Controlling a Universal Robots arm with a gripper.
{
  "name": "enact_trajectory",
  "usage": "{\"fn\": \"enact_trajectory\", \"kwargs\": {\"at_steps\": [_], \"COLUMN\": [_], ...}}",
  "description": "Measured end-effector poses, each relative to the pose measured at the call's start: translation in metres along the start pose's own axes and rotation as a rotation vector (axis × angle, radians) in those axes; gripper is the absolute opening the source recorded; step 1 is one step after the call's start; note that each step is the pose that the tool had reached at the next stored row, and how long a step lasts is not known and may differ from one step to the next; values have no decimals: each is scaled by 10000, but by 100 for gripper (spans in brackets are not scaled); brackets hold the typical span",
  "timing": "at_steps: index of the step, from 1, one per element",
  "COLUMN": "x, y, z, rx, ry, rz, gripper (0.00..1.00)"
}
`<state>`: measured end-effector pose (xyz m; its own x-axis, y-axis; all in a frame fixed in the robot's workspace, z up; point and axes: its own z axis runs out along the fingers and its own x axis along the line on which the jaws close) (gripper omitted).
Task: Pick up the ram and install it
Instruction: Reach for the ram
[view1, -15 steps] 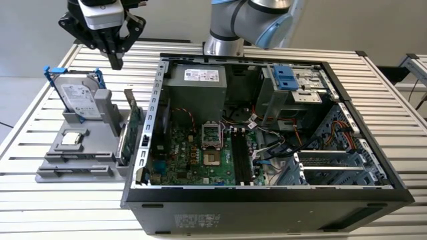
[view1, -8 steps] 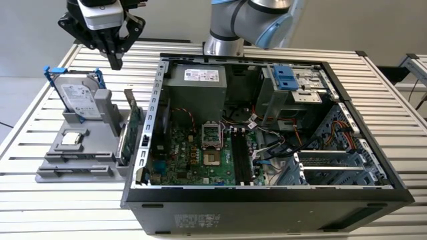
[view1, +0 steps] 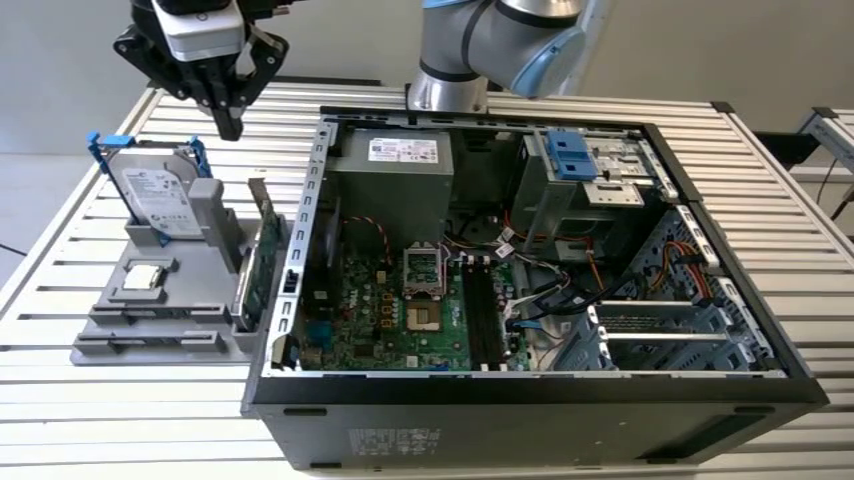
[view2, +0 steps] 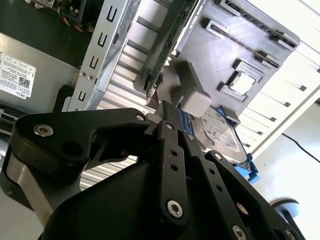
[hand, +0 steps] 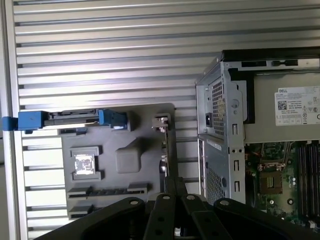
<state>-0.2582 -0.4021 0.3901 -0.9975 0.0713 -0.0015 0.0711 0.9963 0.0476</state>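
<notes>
My fingers (view1: 230, 118), narrow and empty above the gray holder (view1: 200, 297), might jab the ram (view1: 247, 292) or green card (view1: 268, 235) if lowered unopened

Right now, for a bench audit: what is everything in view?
table: one, silver slats, under everything
computer case: one, black, open, exterior view's right
main board: one, green, inside the case
power supply: one, grey, inside the case
holder: one, grey, beside the case
hard drive: one, silver in blue bracket, upright in holder
chip: one, silver, flat in holder
card: at least one, green, on edge in holder, case side
arm: one, silver and blue, far side of the case
claw: one, black, shut, above the holder
</notes>
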Motion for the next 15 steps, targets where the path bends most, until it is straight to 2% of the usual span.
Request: {"fn": "enact_trajectory", "kwargs": {"at_steps": [15], "x": [24], "y": [-2], "z": [8], "rx": [20], "ry": [85], "rz": [3], "gripper": [0]}}
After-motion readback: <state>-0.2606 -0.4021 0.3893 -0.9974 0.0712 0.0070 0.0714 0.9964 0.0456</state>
